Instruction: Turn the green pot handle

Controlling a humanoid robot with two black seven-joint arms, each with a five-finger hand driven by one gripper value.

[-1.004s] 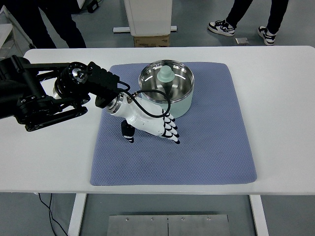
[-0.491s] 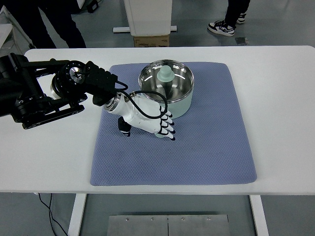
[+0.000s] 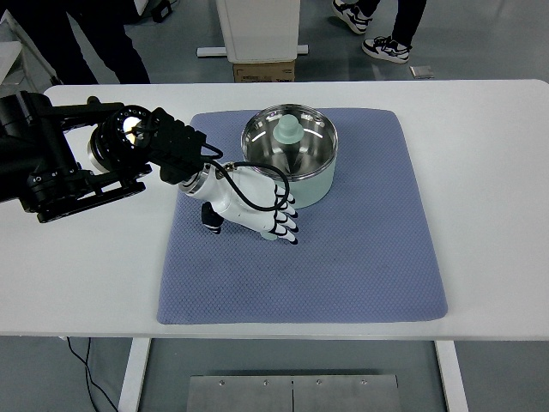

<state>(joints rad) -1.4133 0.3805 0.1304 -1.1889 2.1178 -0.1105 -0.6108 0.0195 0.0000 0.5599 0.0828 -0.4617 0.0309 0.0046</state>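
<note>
Green pot (image 3: 292,159), one only, sits in the upper middle of the frame on the far half of a blue-grey quilted mat (image 3: 343,249). Its pale green wall shows along the right and lower side, the inside is shiny steel, and a pale green knobbed piece (image 3: 288,131) stands up from within it. A pale green handle appears to stick out from the pot's lower left side, but it is mostly hidden under the hand, so I cannot tell its exact angle.

By size: one white table (image 3: 480,215) fills most of the frame; the single mat lies on its centre; one black arm (image 3: 77,163) comes in from the left edge across the upper left of the table.

One left hand (image 3: 253,206), white with black-tipped fingers (image 3: 287,225), lies palm down just left of and below the pot, on the mat. Its fingers are extended side by side, pointing toward the lower right, holding nothing; they are very close to the pot's lower wall, and I cannot tell whether they touch it. A black cable (image 3: 249,184) loops over the wrist and covers part of the pot's lower left rim.

Along the top edge, beyond the table, stand a white pedestal (image 3: 257,30) with a cardboard box (image 3: 264,70), and the legs and shoes of people (image 3: 377,26).
</note>
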